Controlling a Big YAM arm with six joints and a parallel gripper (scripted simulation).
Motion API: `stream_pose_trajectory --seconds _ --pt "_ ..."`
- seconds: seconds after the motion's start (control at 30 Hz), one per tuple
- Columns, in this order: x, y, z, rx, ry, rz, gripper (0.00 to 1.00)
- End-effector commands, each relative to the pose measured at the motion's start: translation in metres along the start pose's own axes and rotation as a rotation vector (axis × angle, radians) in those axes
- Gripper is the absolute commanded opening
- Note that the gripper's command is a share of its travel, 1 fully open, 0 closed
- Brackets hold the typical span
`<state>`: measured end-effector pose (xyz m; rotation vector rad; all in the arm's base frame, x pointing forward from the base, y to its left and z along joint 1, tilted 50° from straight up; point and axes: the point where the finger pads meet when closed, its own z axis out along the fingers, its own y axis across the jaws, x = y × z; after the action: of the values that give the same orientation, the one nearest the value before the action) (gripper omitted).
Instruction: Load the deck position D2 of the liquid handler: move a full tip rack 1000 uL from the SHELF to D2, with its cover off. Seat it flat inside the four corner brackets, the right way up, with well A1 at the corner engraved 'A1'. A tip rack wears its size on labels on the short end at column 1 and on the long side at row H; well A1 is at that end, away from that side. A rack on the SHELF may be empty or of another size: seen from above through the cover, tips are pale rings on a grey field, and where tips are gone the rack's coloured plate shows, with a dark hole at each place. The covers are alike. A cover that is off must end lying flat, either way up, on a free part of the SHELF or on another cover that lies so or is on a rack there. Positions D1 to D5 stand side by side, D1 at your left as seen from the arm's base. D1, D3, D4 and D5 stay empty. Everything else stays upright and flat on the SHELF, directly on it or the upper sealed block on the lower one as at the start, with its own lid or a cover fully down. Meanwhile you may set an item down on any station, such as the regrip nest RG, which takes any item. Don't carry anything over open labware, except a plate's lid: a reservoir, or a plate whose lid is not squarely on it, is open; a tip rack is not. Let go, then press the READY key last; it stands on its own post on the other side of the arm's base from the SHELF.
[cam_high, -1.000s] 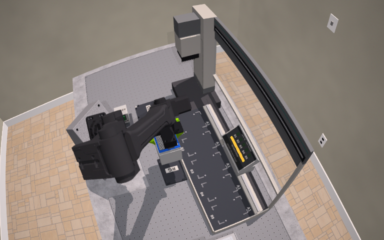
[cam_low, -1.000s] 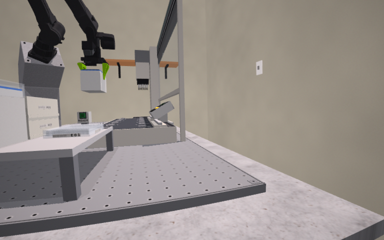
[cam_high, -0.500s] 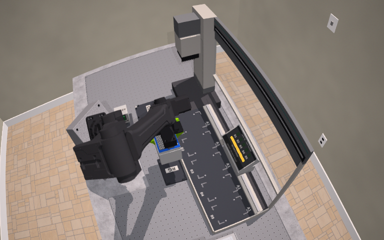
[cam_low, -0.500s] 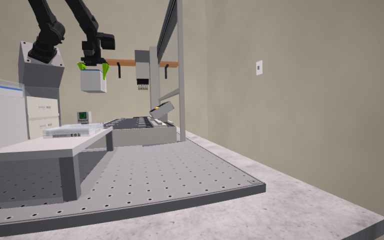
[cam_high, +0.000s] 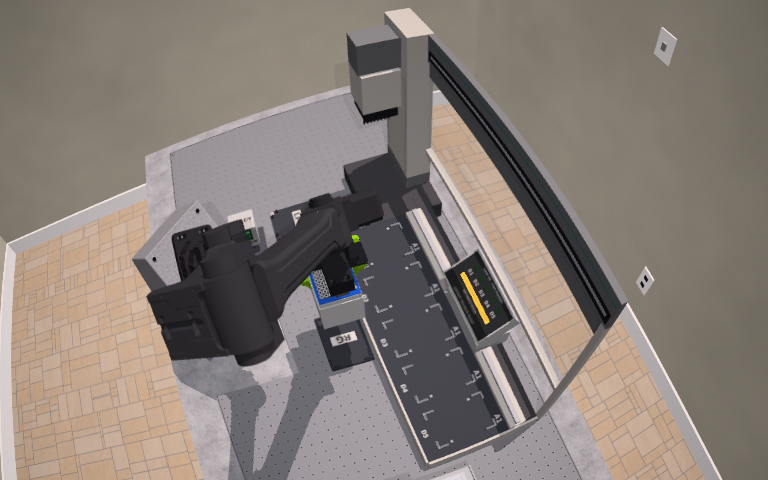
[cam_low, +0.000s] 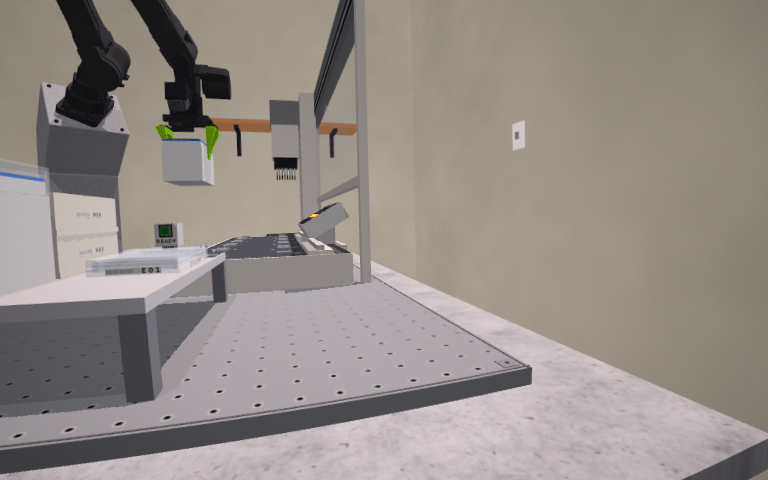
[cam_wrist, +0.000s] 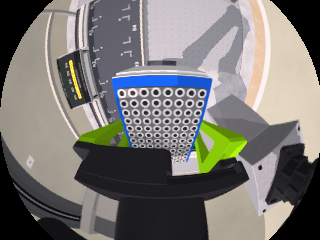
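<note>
A speckled stone-like counter (cam_low: 566, 407) carries one grey metal board (cam_low: 339, 339) drilled with even rows of small holes. On the board stands one tall gantry frame (cam_low: 360, 169) with a curved dark rail, and below it one long matte black deck (cam_high: 430, 339) marked with white corner brackets for five positions. One black jointed arm (cam_high: 294, 249) reaches from its angled grey block toward the deck's near edge. One flat pale shelf (cam_low: 84, 297) on square legs bears one clear lidded plate (cam_low: 147, 261). The tip rack (cam_low: 187, 161), a plain grey box with a blue top rim and no cover, hangs high in the air at about ten o'clock in the exterior view, above the small RG stand (cam_high: 343, 339) beside the deck. Its top shows pale rings in tidy rows. The gripper (cam_wrist: 162, 143), with two bright green wedge-shaped fingers, is clamped on the tip rack's sides. One small READY key (cam_low: 167, 233) shows a green square.
</note>
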<state>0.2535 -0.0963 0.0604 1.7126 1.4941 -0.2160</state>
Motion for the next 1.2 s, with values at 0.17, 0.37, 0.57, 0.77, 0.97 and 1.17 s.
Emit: stream_pose_trajectory --seconds 0.17,0.37,0.57,0.77,0.97,1.17 --pt "0.001 0.017 -0.004 -0.029 0.003 0.021 0.0" --pt "0.001 0.017 -0.004 -0.029 0.003 0.023 0.0" --pt "0.0 0.0 0.011 0.003 -0.004 -0.001 0.0" --pt "0.0 -0.001 0.017 0.003 -0.004 -0.001 0.0" --pt "0.0 -0.002 0.027 0.003 -0.004 -0.002 0.0" --pt "0.0 -0.003 0.037 0.004 -0.004 -0.002 0.0"
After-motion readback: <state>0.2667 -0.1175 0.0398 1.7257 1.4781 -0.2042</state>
